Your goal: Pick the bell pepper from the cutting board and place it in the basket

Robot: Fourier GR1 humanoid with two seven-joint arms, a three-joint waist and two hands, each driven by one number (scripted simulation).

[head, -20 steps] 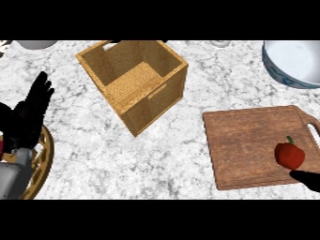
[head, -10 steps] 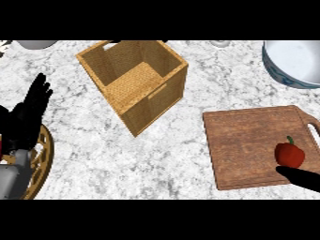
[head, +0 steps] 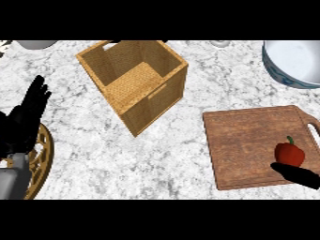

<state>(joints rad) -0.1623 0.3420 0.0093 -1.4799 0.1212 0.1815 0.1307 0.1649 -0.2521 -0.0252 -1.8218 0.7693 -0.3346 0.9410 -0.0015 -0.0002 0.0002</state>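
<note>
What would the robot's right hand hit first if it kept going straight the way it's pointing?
Most likely the red bell pepper on the wooden cutting board, just ahead of the right hand. Depth is unclear, so it might graze past it.

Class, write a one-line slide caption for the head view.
Right robot hand beside the red bell pepper on the cutting board; basket at centre, left robot hand resting open.

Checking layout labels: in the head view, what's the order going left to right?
left hand → basket → bell pepper. Left out because they overlap the pepper's span: cutting board, bowl, right hand.
</note>
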